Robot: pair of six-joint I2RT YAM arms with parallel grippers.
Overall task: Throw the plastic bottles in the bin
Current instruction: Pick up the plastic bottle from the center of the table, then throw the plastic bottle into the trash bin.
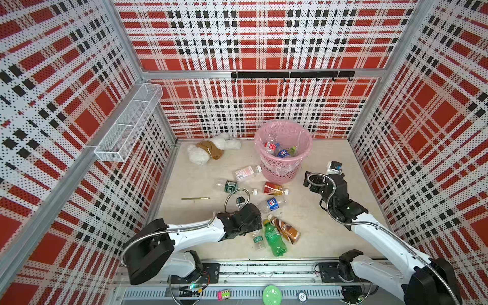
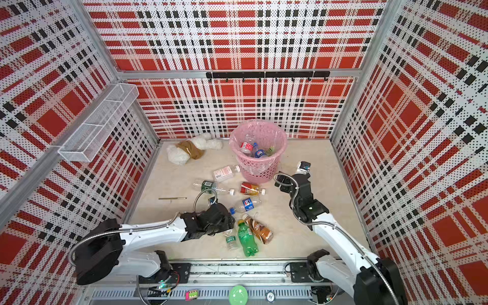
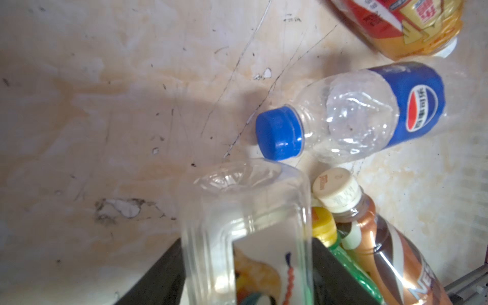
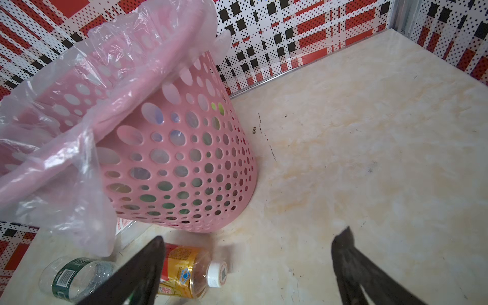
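Bottles (image 1: 273,188) – most lie loose on the worktop (image 1: 317,237), a few already in the bin (image 1: 280,171).
L gripper (image 3: 247,240) is closing on a clear bottle (image 3: 245,211) across its flat sides, prob. for a firm hold; green bottle (image 3: 320,224) and brown bottle (image 3: 369,237) sit just beside one jaw, blue-cap bottle (image 3: 356,113) near its base – tight, so straight up looks the free way out. Bin stands at the back w/ tall rim and floppy liner (image 4: 66,184) to clear. R gripper (image 4: 252,233) wide open, empty, beside the bin; bare worktop to its right.
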